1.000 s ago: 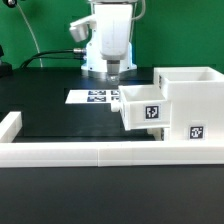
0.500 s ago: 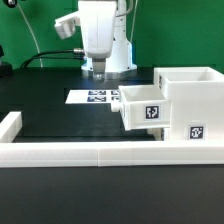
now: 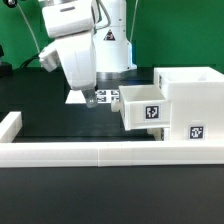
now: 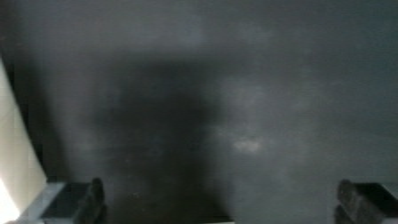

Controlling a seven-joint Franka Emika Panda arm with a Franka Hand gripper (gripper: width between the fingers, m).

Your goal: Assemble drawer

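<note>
The tall white hollow box of the drawer stands at the exterior view's right, with a tag on its front. A white tray with a tag sticks out of the box's side, partly pushed in. A small white knob shows on the tray's left end. My gripper hangs over the black table, left of the tray and apart from it. In the wrist view the fingertips stand wide apart at the picture's edges with only bare black table between them. The gripper is open and empty. A second tray shows partly below the first, shut.
The marker board lies flat behind the gripper, partly hidden by it. A low white wall borders the table's front and rises at the exterior view's left. A pale strip shows at one edge of the wrist view.
The arm has swung toward the exterior view's left and come lower and nearer the camera. The tray and box have not moved.
</note>
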